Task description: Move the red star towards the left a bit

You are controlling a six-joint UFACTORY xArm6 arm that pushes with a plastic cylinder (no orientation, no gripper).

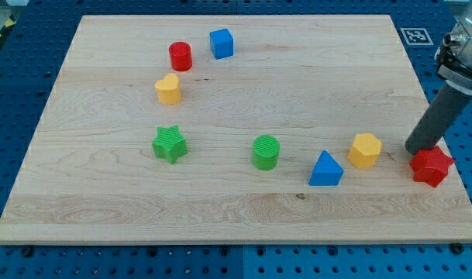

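The red star [432,166] lies near the board's right edge, at the view's lower right. My tip [415,150] stands just to its upper left, touching or almost touching it. The dark rod rises from there to the view's upper right. A yellow hexagon block [365,149] lies to the left of the star, and a blue triangle block [325,170] lies further left.
A green cylinder [266,152] and a green star [170,144] lie in the middle row. A yellow heart block [168,89], a red cylinder [180,56] and a blue cube [222,43] lie at the upper left. The wooden board [298,85] ends just right of the red star.
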